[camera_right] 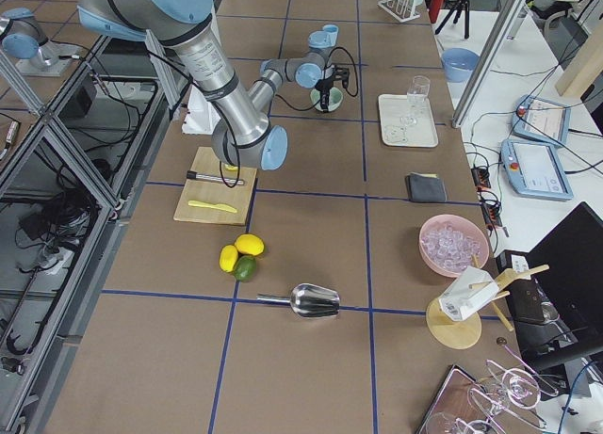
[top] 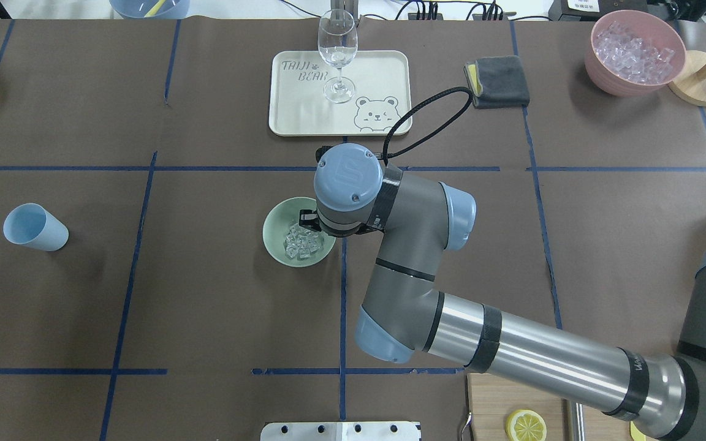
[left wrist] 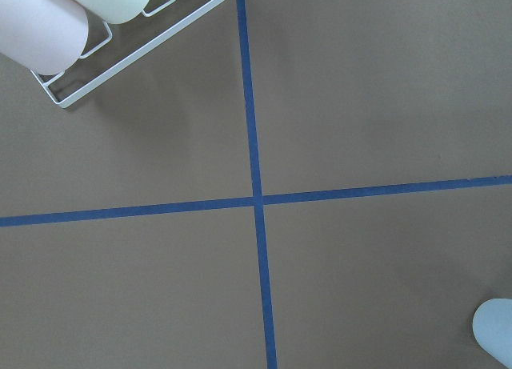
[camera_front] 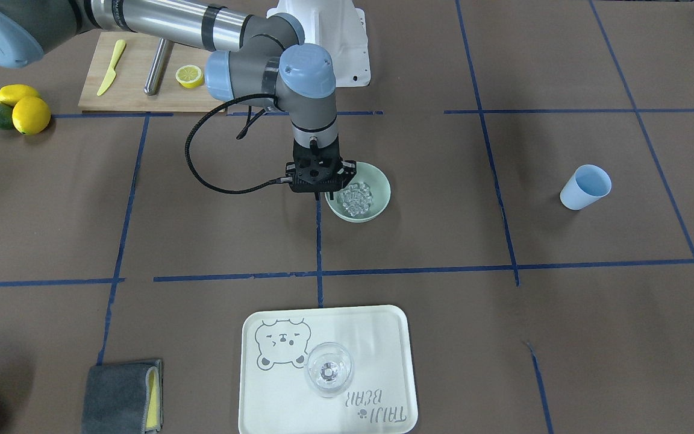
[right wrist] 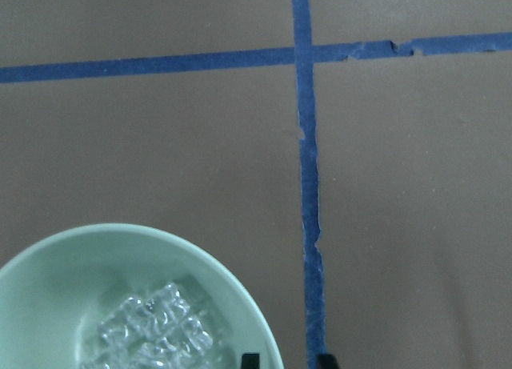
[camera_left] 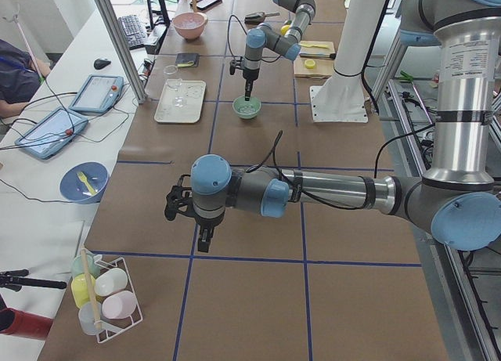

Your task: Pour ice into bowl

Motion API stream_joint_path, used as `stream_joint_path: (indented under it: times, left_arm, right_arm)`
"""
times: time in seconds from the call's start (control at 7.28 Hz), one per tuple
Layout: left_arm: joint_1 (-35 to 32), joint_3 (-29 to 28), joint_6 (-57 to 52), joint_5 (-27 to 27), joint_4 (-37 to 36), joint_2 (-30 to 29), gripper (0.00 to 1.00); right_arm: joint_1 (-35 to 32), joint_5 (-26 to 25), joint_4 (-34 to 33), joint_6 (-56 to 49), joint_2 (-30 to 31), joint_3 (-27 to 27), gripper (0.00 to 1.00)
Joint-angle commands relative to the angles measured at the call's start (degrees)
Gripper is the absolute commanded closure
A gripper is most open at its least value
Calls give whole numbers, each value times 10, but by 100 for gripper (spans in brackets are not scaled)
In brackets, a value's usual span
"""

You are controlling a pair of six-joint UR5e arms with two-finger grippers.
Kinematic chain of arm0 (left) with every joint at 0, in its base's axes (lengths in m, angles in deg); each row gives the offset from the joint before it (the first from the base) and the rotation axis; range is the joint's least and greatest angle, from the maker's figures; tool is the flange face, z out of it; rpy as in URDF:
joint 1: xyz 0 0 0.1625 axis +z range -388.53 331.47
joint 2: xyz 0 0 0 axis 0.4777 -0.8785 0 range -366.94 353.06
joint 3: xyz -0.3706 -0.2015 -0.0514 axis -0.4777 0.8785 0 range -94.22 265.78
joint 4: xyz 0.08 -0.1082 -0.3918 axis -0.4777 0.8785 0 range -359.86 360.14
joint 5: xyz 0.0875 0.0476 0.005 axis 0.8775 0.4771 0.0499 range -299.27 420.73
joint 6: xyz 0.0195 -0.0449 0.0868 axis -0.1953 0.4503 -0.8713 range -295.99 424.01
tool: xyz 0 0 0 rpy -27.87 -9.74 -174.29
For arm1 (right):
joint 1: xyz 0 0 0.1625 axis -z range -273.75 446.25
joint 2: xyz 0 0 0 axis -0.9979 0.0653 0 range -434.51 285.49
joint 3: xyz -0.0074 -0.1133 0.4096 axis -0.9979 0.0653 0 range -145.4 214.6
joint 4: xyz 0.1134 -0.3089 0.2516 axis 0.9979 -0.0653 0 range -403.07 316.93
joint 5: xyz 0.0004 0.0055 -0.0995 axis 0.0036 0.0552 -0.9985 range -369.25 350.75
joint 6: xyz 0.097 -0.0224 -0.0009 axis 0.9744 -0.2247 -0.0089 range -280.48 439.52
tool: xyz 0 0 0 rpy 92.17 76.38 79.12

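Note:
The pale mint-green bowl (camera_front: 383, 191) stands near the table's middle, with a heap of clear ice cubes (camera_front: 354, 199) inside. It also shows in the overhead view (top: 276, 236) and in the right wrist view (right wrist: 48, 289), where the ice (right wrist: 152, 333) lies at its bottom. My right gripper (camera_front: 323, 196) points straight down at the bowl's rim. In the right wrist view, its two fingertips (right wrist: 250, 359) stand apart, one inside the rim and one outside. My left gripper (camera_left: 202, 242) hangs over bare table far from the bowl; I cannot tell whether it is open or shut.
A pale blue cup (top: 34, 228) stands upright far left. A cream tray (top: 383, 67) holds a wine glass (top: 337, 49). A pink bowl of ice (top: 632, 52) and a grey cloth (top: 499, 81) sit far right. A cutting board (camera_front: 136, 84) and lemons (camera_front: 21, 108) lie near the base.

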Motion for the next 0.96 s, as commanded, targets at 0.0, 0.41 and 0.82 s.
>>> stream_joint_path:
  times: [0.0, 0.41, 0.82]
  left_arm:
    - [0, 0, 0, 0, 0, 0, 0]
    - [0, -1, 0, 0, 1, 0, 0]
    - [0, -3, 0, 0, 0, 0, 0]
  right_arm:
    - [-19, 5, 1, 0, 1, -4, 100]
    - [-40, 10, -4, 2, 31, -73, 100]
    - [-113, 114, 0, -61, 159, -219, 100]
